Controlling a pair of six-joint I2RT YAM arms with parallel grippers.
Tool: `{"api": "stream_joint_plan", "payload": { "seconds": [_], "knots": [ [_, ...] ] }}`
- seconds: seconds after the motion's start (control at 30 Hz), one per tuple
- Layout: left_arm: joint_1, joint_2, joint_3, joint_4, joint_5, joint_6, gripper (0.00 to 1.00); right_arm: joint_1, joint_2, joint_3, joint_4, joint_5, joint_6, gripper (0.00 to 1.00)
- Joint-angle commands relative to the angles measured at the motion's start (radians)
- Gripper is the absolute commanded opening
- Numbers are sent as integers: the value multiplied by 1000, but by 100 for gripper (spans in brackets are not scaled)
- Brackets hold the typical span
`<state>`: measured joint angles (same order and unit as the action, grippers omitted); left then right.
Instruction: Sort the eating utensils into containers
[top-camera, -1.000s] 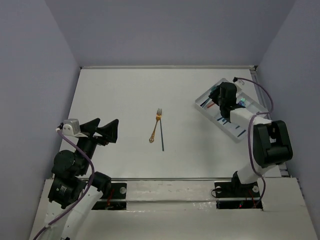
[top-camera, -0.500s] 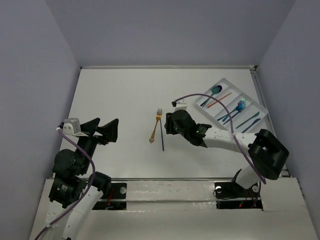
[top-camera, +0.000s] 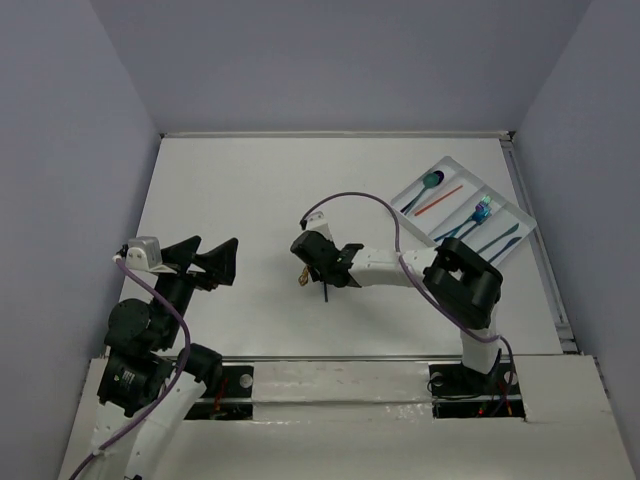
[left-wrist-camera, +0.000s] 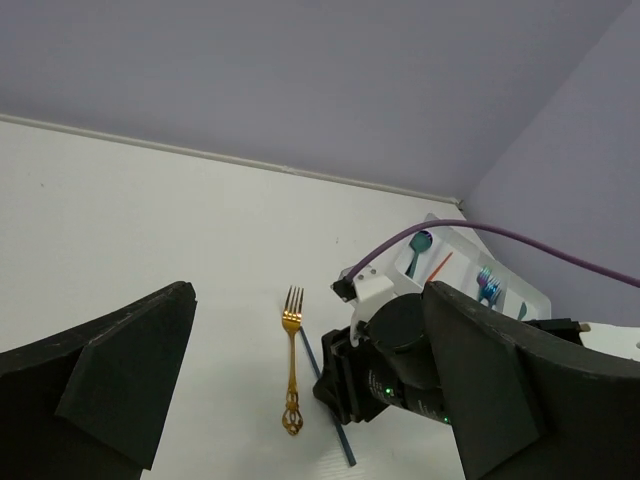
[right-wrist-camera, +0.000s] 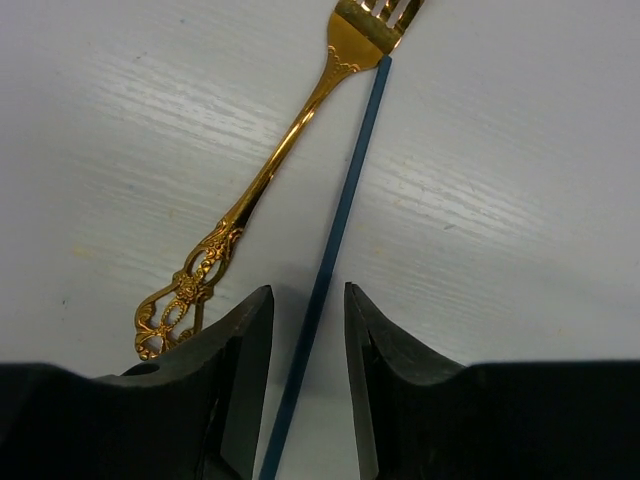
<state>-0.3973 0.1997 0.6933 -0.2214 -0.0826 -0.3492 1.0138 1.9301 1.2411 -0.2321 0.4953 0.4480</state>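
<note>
- Right wrist view showed us the right gripper (right-wrist-camera: 305, 310) low over the dark blue utensil (right-wrist-camera: 345, 190), jaws parted narrowly, one finger on each side of its thin shaft, gripping nothing.
- Its long axis ran straight out through the gap, so we judged a plain close would catch it across its width.
- The gold fork (right-wrist-camera: 275, 165) lay just beside it, handle end near one finger; we judged that the risk.
- Both lay mid-table; the white tray (top-camera: 470, 192) sat at the far right corner.
- The left gripper (top-camera: 213, 248) hung wide open by the left edge, well apart, so the right arm was nearer.
</note>
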Motion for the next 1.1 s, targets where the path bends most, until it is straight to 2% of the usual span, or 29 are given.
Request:
{"api": "stream_joint_plan", "payload": {
  "seconds": [0.0, 0.1, 0.23, 0.4, 0.63, 0.67, 0.73, 1.07],
  "knots": [
    [5, -6, -14, 50, 15, 6, 99, 16, 18, 57, -70, 74, 6, 40],
    [5, -5, -14, 50, 17, 6, 99, 16, 24, 38, -62, 65, 21, 38],
    [5, -3, -14, 50, 17, 7, 99, 16, 26, 0, -47, 52, 56, 25],
    [5, -3, -14, 51, 17, 6, 99, 16, 9, -52, 0, 25, 104, 18],
    [5, -3, -14, 50, 14, 6, 99, 16, 14, -57, -15, 29, 124, 15],
    [5, -6, -14, 48, 14, 6, 99, 16, 3, -66, -12, 32, 127, 7],
    [5, -3, -14, 50, 15, 6, 99, 16, -29, -80, -7, 58, 136, 0],
    [5, 4, -14, 48, 12, 6, 99, 16, -269, -169, 31, 153, 129, 0]
  ]
}}
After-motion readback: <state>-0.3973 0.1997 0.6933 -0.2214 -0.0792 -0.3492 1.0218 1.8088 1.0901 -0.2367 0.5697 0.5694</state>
